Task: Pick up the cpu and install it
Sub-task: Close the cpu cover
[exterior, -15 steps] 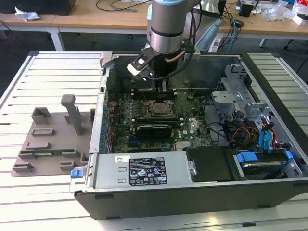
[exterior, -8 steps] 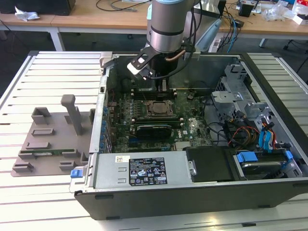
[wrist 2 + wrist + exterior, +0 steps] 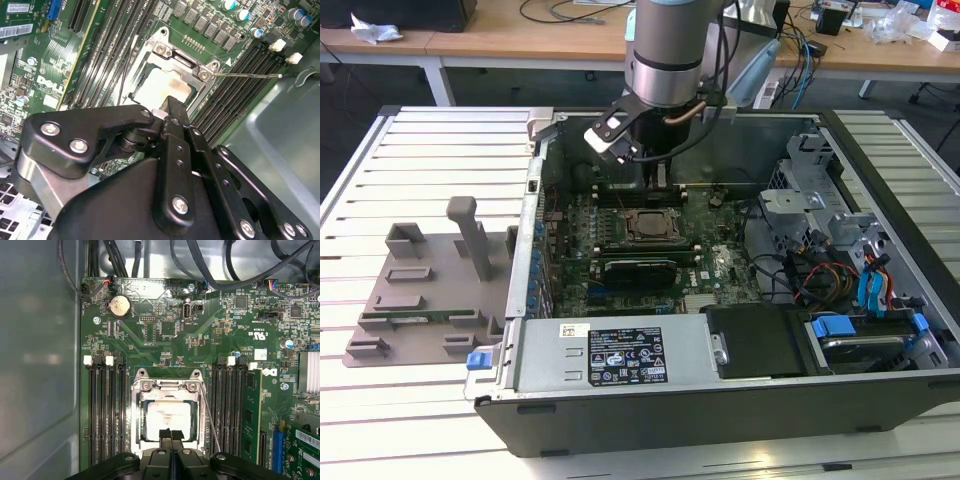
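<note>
Arm reaches down into the open computer case [image 3: 620, 400], which lies on its side on the slatted table [image 3: 420, 140]. The grey tray [image 3: 420, 300] sits on the table right beside the case, to the exterior view's left. The cpu [image 3: 167, 416] lies flat inside the socket frame [image 3: 167, 386] on the motherboard [image 3: 150, 330], silver top up and square with the frame opening; in the second wrist view the cpu [image 3: 160, 87] is framed the same way by the metal bracket. Gripper [image 3: 171, 434] is poised over the cpu's near edge, its two black fingers pressed together with only a thin seam between them and nothing clamped there. In the exterior view the gripper [image 3: 657, 183] is just above the socket area. Whether the tips actually touch the chip's top is not resolvable; they overlap its edge in both wrist views. The thin wire lever [image 3: 210, 420] runs alongside the frame, next to the memory slots [image 3: 227, 410]. A coin cell [image 3: 119, 305] sits further up the board.
</note>
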Tool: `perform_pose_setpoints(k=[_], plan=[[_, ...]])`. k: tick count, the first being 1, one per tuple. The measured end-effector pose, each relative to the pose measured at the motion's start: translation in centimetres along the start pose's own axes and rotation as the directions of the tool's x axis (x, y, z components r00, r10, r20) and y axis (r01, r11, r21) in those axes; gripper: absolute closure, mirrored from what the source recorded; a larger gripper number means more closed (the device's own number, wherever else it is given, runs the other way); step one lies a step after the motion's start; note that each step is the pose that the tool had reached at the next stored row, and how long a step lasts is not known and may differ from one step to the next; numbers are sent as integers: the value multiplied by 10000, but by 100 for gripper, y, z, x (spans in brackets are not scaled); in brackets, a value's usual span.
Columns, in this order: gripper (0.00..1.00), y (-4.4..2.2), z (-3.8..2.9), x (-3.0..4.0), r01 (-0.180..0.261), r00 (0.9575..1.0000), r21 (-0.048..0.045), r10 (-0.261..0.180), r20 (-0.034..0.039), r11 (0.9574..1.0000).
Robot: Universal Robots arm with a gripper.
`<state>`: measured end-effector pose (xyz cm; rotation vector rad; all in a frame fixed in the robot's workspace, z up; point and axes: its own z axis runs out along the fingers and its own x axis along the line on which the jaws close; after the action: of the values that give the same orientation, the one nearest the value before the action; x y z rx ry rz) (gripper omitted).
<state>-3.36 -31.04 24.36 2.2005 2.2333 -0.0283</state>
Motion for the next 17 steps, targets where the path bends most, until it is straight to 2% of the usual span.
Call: perform_pose_setpoints(k=[17], plan=[[89, -1, -69, -1, 0, 10000, 1, 0, 3, 10000]])
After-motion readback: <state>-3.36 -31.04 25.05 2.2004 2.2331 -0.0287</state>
